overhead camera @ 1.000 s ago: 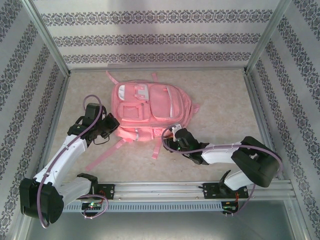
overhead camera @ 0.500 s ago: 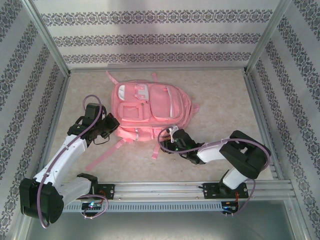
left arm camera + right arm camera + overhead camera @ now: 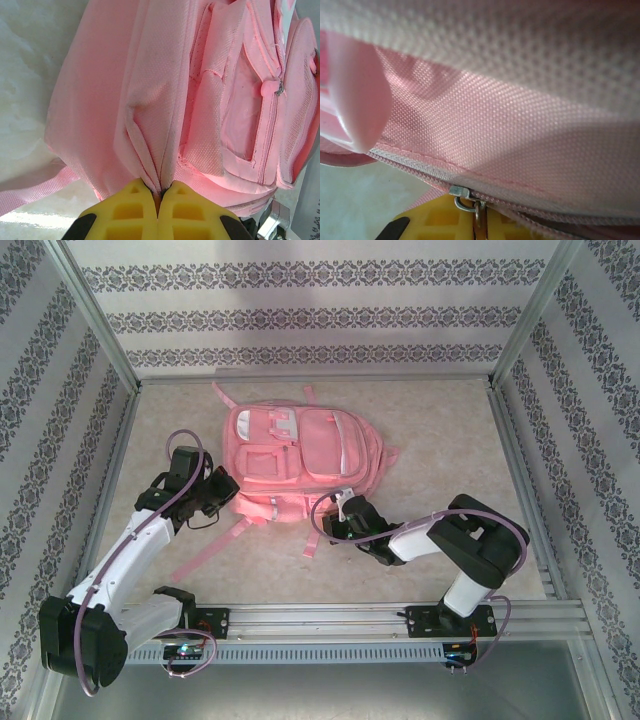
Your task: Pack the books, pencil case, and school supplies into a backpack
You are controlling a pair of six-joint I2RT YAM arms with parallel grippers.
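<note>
Your backpack (image 3: 300,455) lies flat on the bench (image 3: 440,440), pockets facing up. Every place below is given from it.

At the backpack's near-left corner, your left fingers (image 3: 224,488) are closed on the fabric. In the left wrist view, the two yellow fingers (image 3: 150,205) meet with a raised fold of the pink side panel pinched between them. The fold runs up and away from the tips as a sharp crease. Beyond that crease you can see a zipped front pocket (image 3: 250,125), its zip running along the pocket's far side.

At the backpack's near edge, just right of its middle, your right fingers (image 3: 340,510) press against the lower seam. In the right wrist view, a zip line crosses the frame under a wide band of woven pink cloth. The metal zipper pull (image 3: 470,195) hangs from the zip straight down into the narrow slit between the yellow fingers (image 3: 445,222), which are drawn in tight around it and grip it. A pale pink loop (image 3: 357,100) sits blurred at the left of that view, very close to the lens.

From the backpack's near edge, pink straps (image 3: 215,545) trail loose across the bench towards the arm bases.
</note>
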